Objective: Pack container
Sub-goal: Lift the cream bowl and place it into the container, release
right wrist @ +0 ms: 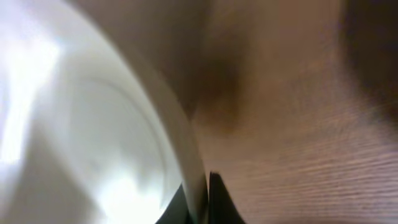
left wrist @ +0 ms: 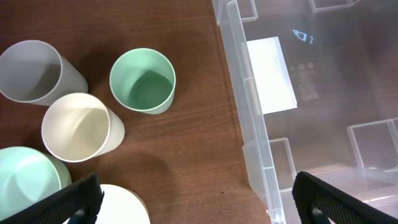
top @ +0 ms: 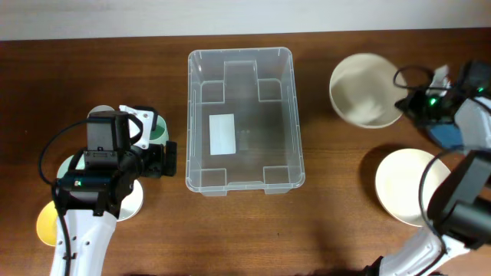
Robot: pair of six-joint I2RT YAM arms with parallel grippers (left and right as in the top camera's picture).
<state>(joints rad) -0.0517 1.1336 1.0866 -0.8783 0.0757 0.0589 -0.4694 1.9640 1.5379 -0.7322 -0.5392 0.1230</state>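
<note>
The clear plastic container point(top: 296, 138) sits empty at the table's middle, with a white label point(top: 222, 134) on its base. Its left wall point(left wrist: 249, 112) shows in the left wrist view. My right gripper point(top: 402, 103) is shut on the rim of a cream bowl point(top: 362, 88) to the right of the container, holding it tilted. The rim sits pinched between the jaws point(right wrist: 202, 199) in the blurred right wrist view. My left gripper point(top: 170, 159) is open and empty just left of the container; its fingers point(left wrist: 196, 199) straddle bare wood and the container's wall.
A green cup point(left wrist: 143, 81), a cream cup point(left wrist: 81, 127) and a grey cup point(left wrist: 34, 71) stand left of the container. A pale green bowl point(left wrist: 25, 186) and a white dish point(left wrist: 121, 208) lie nearer. A white bowl point(top: 406, 184) sits at right, a yellow dish point(top: 44, 224) at far left.
</note>
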